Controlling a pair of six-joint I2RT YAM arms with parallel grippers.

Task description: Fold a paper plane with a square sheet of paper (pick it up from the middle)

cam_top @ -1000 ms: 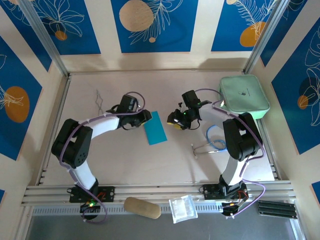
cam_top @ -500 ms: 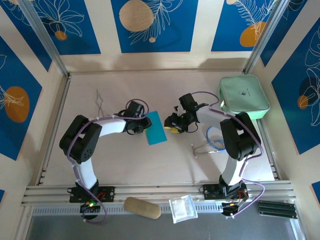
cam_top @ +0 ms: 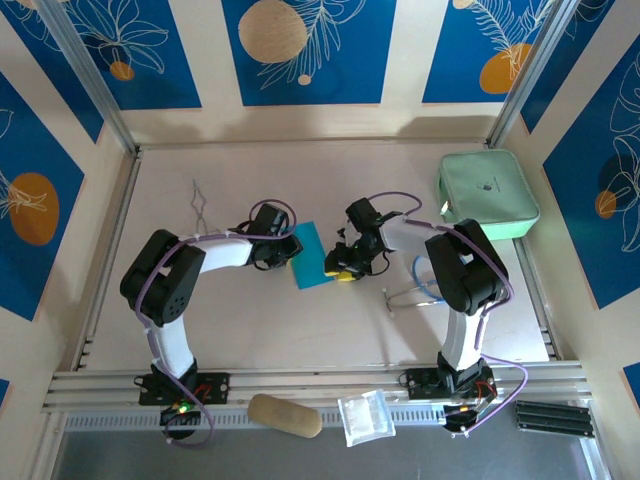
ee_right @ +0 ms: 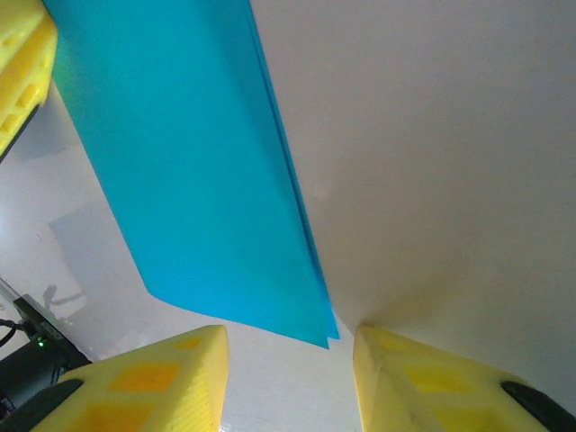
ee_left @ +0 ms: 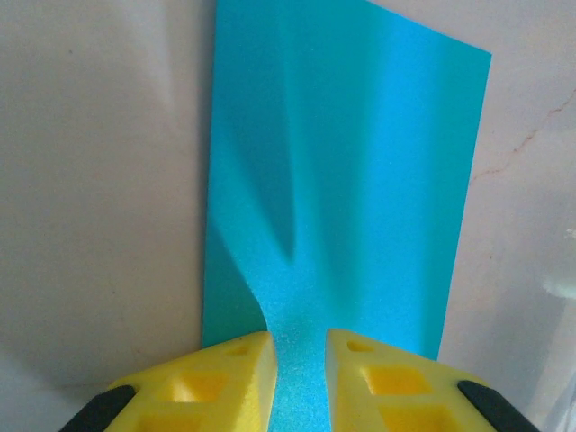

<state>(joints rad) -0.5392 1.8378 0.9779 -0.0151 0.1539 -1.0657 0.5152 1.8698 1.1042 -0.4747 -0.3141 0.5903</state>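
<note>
The teal-blue square sheet of paper (cam_top: pixel 312 256) lies mid-table, folded into a narrow rectangle. My left gripper (cam_top: pixel 287 250) is at its left edge. In the left wrist view, the sheet (ee_left: pixel 351 180) lies flat and runs between the yellow fingers (ee_left: pixel 225 378) of that gripper (ee_left: pixel 299 378), which is still partly open. My right gripper (cam_top: pixel 340 270) is at the sheet's right side, open. In the right wrist view, the doubled corner of the sheet (ee_right: pixel 189 180) points into the wide gap of this gripper (ee_right: pixel 288 369), touching neither finger.
A mint-green pouch (cam_top: pixel 487 192) sits at the back right. A blue cable loop (cam_top: pixel 432 280) lies beside the right arm and a thin wire (cam_top: pixel 200 203) at the back left. A wooden oval (cam_top: pixel 285 415) and a clear plastic bag (cam_top: pixel 365 416) rest on the front rail.
My left gripper has come down onto the sheet's left edge. My right gripper has moved left and nearer, up to the sheet's right side. The sheet has stayed in place.
</note>
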